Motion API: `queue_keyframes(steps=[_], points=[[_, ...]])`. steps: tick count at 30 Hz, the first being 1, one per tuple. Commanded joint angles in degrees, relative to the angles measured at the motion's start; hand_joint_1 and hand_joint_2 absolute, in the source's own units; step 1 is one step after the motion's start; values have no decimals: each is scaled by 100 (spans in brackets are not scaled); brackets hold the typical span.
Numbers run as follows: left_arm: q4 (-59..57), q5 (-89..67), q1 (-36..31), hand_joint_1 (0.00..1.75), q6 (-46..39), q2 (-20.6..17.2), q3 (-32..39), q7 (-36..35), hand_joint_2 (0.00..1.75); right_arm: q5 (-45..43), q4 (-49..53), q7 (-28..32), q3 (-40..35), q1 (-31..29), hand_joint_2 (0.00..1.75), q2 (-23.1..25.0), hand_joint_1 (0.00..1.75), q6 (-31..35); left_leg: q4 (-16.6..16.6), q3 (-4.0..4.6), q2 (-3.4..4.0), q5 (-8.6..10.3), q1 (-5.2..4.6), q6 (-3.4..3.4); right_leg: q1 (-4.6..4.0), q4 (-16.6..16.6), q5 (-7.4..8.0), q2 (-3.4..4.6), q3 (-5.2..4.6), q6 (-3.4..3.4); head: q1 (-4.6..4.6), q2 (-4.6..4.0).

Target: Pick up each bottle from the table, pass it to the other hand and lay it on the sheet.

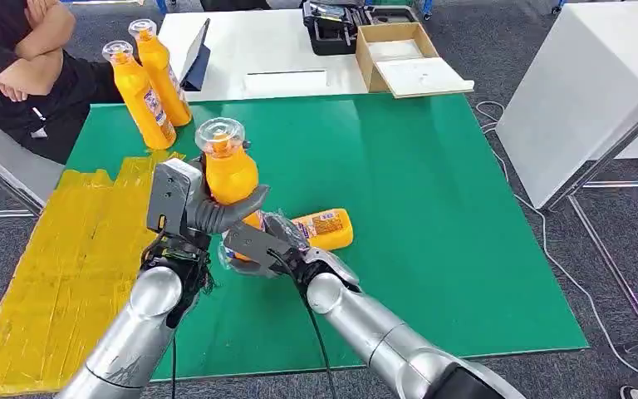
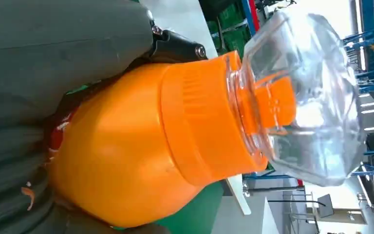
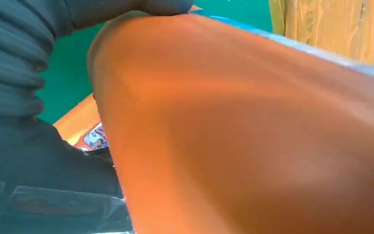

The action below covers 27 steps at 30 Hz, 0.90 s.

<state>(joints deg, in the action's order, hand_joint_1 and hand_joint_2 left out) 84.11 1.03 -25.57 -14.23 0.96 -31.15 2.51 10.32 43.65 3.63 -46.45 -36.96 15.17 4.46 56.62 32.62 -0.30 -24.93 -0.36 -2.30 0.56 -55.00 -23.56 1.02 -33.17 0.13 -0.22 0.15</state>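
Over the green desk point(image 1: 432, 249), beside the yellow sheet point(image 1: 66, 266), the left hand point(image 1: 184, 208) grips an upright orange bottle point(image 1: 229, 170) round its belly while the right hand point(image 1: 257, 245) closes on its base, so both are holding it; a mistimed release could drop it onto the lying bottle point(image 1: 326, 229) just beyond. The left wrist view shows its clear cap point(image 2: 304, 92) intact, while the head view adds two standing bottles point(image 1: 151, 83) further back.
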Motion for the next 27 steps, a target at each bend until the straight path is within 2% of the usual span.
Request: queue_keyframes(steps=[1, 10, 13, 15, 18, 20, 27], points=[[-400, -4, -353, 175, 171, 116, -224, -25, 175, 105, -212, 93, -760, -211, 175, 197, 175, -194, 4, -11, -2, -8, 3, 17, -3, -3, -9, -12, 12, -5, -2, 0], [-393, 316, -332, 175, 461, 129, -137, -72, 175, 73, -290, 128, -779, -241, 175, 176, 175, -193, 5, -15, -4, -9, 2, 20, -2, -5, -10, -15, 16, -6, -2, 0], [-366, 864, -269, 175, 752, 134, 27, -170, 175, 52, -338, 135, -784, -255, 175, 163, 175, -156, 3, -9, -3, -5, 3, 15, -3, -2, -6, -11, 11, -4, 0, 0], [-334, 1732, -228, 175, 1172, 78, 302, -317, 175, 53, -383, 115, -835, -270, 175, 118, 175, -175, 5, -20, -2, -11, 3, 24, -3, -5, -12, -15, 21, -6, 0, 0], [-292, 3135, -197, 175, 1822, -260, 1025, -543, 175, 153, -387, 75, -913, -224, 175, -57, 175, -132, -2, -12, 8, -4, 0, 14, 0, -1, -3, 1, 8, -4, 0, 0], [-336, 3284, -196, 175, 2073, -390, 1281, -615, 175, 171, -353, 94, -880, -190, 175, -125, 175, -140, -3, -14, 13, -5, 2, 13, -2, 1, -1, 8, 9, -5, -2, 0], [-325, 3365, -152, 175, 2006, -264, 1314, -605, 175, 196, -332, 67, -859, -188, 175, -116, 175, -110, 2, -21, -15, -7, 7, 20, -6, 0, -12, -19, 22, -4, -2, 0]])
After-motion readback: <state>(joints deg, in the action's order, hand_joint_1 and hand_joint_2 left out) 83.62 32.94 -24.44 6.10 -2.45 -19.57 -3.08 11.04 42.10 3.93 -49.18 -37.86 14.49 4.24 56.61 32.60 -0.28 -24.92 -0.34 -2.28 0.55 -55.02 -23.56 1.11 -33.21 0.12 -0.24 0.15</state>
